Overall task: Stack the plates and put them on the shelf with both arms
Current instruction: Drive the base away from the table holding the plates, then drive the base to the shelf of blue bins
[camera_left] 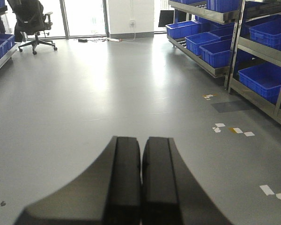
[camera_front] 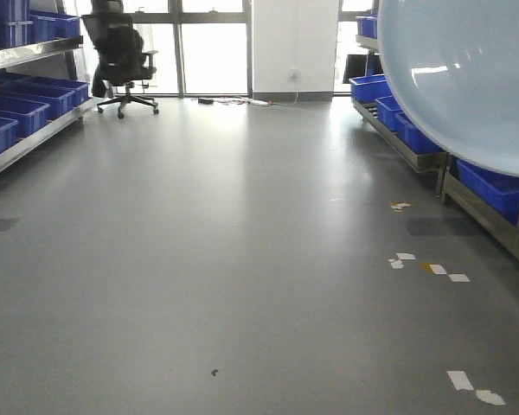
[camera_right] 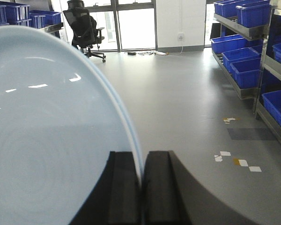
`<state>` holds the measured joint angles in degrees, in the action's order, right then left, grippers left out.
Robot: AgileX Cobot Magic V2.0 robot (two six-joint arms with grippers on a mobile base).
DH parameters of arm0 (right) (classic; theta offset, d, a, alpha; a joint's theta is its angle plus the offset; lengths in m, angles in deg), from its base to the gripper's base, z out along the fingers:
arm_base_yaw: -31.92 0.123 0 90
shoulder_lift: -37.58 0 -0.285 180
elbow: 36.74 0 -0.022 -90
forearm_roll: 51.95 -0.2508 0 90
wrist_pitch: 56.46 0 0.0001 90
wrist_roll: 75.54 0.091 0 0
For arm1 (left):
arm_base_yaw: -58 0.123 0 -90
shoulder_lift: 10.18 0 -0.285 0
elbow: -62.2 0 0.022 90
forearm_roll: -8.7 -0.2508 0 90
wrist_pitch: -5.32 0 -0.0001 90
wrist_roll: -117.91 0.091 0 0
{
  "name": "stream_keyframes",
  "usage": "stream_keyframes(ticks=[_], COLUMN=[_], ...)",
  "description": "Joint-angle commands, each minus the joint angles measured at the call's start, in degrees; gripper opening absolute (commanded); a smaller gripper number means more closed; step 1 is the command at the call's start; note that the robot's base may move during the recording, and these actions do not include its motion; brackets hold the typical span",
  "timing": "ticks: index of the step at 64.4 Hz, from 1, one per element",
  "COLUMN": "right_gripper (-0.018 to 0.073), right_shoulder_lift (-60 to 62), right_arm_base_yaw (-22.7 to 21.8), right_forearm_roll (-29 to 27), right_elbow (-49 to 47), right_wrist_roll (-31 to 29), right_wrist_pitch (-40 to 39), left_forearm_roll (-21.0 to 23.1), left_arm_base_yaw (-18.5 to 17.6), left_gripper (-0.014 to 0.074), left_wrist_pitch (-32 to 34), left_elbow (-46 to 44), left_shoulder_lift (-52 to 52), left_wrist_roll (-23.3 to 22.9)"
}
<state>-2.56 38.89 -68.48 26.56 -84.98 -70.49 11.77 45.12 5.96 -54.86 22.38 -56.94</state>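
Two glossy pale bluish-white round plastic plates (camera_right: 51,131), stacked, stand on edge, clamped at the rim by the right hand (camera_right: 142,161) above the grey floor (camera_right: 187,108). The left hand (camera_left: 141,145) is pressed together, empty. The stainless steel shelf (camera_right: 246,32) stands far right.

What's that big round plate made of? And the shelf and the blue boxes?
The plate looks like glossy pale blue plastic, maybe glazed ceramic: bright window glints sit on its smooth face. The shelf looks like brushed steel, grey and dully shining. The boxes look like hard blue plastic, evenly coloured with moulded rims.
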Motion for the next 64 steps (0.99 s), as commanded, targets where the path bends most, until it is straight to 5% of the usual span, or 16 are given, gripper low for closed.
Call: stream_keyframes(ticks=[1, 64], right_gripper=[0.0056, 0.0056], right_shoulder_lift=[0.17, 0.17], right_arm_base_yaw=[-0.29, -0.29], right_forearm_roll=[0.60, 0.60], right_elbow=[-1.87, -1.87], right_wrist_roll=[-0.13, -0.13], right_wrist_pitch=[-5.49, -5.49], left_forearm_roll=[0.08, 0.08], left_arm_base_yaw=[0.09, 0.09], left_gripper=[0.0082, 0.0082], left_wrist_pitch=[4.92, 4.92], left_elbow=[-1.69, -1.69], left_shoulder_lift=[0.21, 0.21], left_wrist_roll=[-0.52, -0.52])
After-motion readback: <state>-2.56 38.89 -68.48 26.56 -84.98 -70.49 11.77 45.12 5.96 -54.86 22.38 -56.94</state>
